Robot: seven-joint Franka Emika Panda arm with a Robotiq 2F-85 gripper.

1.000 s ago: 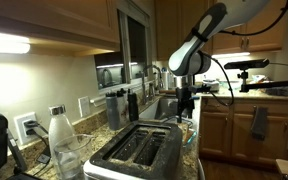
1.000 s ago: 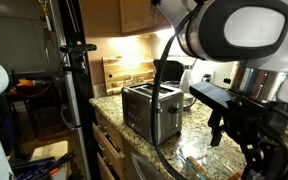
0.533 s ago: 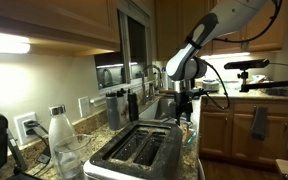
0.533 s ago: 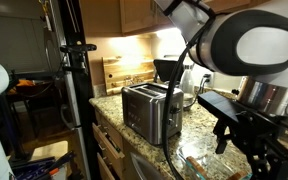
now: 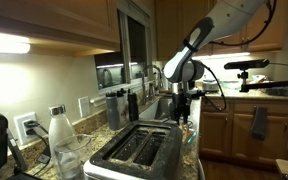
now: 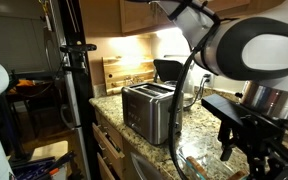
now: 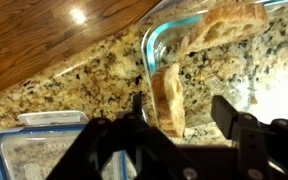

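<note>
**Operator:** How do the jaws stand?

**Spotter:** You have them spread, with one dark finger [image 7: 139,112] on each side of the bread slice [image 7: 168,100]. The slice stands on edge between them, pale and porous with a browner crust. It is close beside one finger, with a clear gap to the opposite one. I cannot tell whether it touches.

**Operator:** What is around it?

**Spotter:** It sits inside a clear glass dish [image 7: 152,45] with rounded corners, on the speckled granite worktop [image 7: 94,80]. Beyond your jaws, at the dish's far end, lies a second, flatter piece of bread [image 7: 229,22]. Outside the finger nearest the slice sits a plastic lid [image 7: 24,150] with a blue rim. The brushed-metal toaster [image 5: 139,150] stands well apart from the jaws.
</note>
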